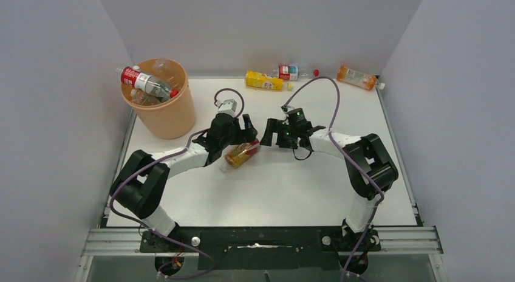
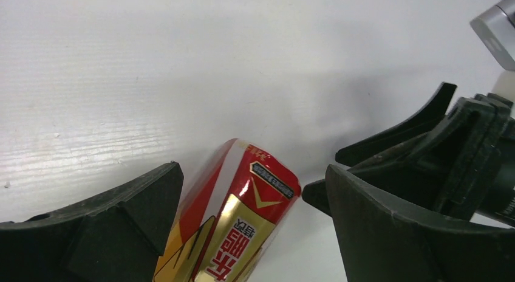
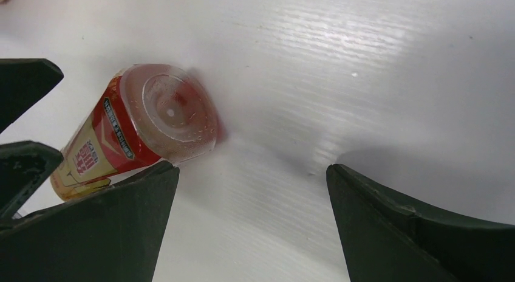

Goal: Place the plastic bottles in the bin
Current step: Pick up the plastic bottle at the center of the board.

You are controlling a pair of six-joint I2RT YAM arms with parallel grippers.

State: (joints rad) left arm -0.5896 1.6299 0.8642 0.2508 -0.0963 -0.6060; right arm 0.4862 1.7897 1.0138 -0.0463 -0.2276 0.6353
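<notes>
Left wrist: left end effector (image 2: pixel 252 171) straddles red bottle (image 2: pixel 234 233), spread (right end effector (image 3: pixel 252 169) likewise spread).

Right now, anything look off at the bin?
Yes: a red-labelled bottle lies across the rim of the bin, one end jutting out past the left side instead of sitting inside. No spill visible.

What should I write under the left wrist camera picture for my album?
Left gripper's open black fingers straddle a red-and-gold-labelled clear plastic bottle over the white table.
</notes>
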